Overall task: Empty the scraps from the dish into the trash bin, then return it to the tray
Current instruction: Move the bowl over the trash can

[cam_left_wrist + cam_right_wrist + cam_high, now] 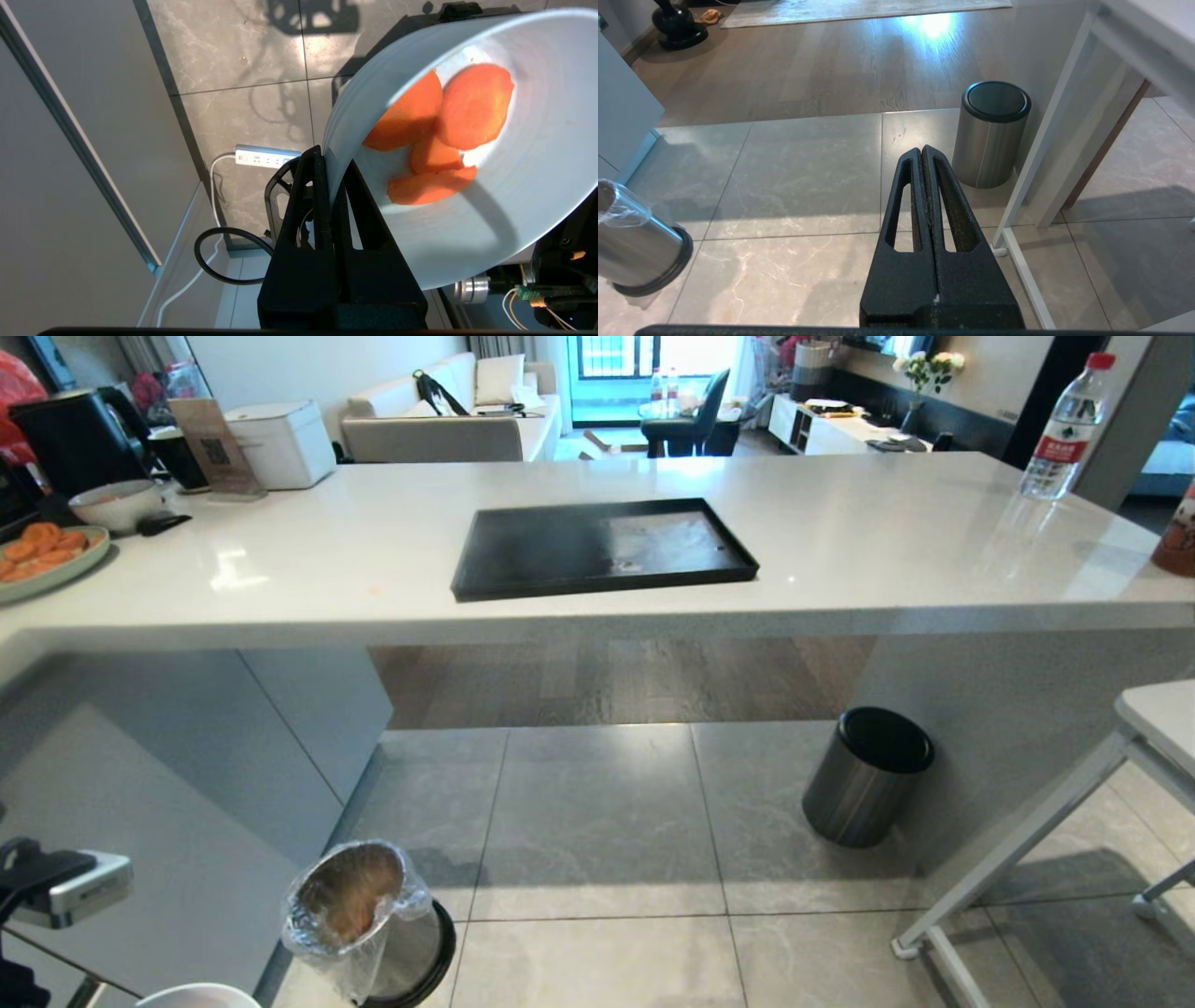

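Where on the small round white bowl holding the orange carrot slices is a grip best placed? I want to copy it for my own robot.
On the thin rim wall, from the bowl's outer side, as the left gripper does now: one finger inside the small round white bowl, one outside. The deep, upright wall gives two flat faces to pinch and keeps the fingers off the orange carrot slices.

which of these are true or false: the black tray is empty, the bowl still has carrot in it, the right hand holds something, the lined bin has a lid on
1. The glossy black rectangular tray on the counter holds nothing: true.
2. The pale round bowl holds orange carrot slices: true.
3. The right hand holds something: false, it is shut on nothing.
4. The shiny metal bin with the clear bag liner is lidded: false, it is open.
5. The left hand is open: false, it is shut on the bowl's rim.
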Tool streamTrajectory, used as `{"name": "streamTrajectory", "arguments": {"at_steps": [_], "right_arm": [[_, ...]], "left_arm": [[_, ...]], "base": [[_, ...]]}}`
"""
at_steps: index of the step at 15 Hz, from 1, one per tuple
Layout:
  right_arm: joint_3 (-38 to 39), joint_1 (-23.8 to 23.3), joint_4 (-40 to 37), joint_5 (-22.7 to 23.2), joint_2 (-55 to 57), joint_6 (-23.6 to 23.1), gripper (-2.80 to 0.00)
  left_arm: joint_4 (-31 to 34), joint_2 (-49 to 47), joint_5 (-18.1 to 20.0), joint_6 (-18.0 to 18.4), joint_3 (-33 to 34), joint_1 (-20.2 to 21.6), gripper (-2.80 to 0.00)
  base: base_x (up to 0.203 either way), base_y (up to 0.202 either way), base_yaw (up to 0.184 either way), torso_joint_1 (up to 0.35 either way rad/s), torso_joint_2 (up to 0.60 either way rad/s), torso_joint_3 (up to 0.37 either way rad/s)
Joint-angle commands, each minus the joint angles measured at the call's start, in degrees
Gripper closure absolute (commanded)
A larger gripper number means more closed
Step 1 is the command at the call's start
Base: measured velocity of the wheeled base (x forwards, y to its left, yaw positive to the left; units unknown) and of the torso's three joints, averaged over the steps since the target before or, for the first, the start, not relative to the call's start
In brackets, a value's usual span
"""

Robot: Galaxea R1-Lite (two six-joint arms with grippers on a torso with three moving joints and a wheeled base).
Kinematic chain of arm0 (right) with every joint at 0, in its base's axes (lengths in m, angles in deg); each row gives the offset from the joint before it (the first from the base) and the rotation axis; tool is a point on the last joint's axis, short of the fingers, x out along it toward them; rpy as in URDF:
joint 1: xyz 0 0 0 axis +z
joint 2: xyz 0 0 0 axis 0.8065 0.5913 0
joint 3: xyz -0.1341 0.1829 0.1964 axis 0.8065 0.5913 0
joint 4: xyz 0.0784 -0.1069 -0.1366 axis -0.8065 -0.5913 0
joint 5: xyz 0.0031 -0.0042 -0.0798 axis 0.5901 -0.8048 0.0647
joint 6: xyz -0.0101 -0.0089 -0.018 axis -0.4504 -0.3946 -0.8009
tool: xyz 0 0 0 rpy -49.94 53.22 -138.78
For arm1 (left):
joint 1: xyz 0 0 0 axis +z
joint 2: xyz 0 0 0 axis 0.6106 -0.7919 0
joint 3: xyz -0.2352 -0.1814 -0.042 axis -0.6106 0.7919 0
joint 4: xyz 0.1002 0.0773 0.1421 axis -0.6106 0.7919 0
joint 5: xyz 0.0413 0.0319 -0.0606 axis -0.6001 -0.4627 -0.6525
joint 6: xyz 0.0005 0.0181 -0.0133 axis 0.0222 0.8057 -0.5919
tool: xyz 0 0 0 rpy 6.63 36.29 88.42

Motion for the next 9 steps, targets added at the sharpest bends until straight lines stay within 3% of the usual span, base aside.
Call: {"name": "streamTrajectory", "arguments": {"at_steps": [1,9], "right_arm": [[0.0,0.01,0.02,-0.02,0.06,0.0,0.0],[0.03,0.01,0.02,0.05,0.06,0.0,0.0]], "left_arm": [[0.29,-0.17,-0.02,0.06,0.15,0.0,0.0],[0.29,-0.08,-0.25,-0.21,-0.11,0.0,0.0]], "base": [[0.0,0.0,0.0,-0.088,0.47,0.39],[0.0,0.0,0.0,-0.029,0.44,0.416]]}}
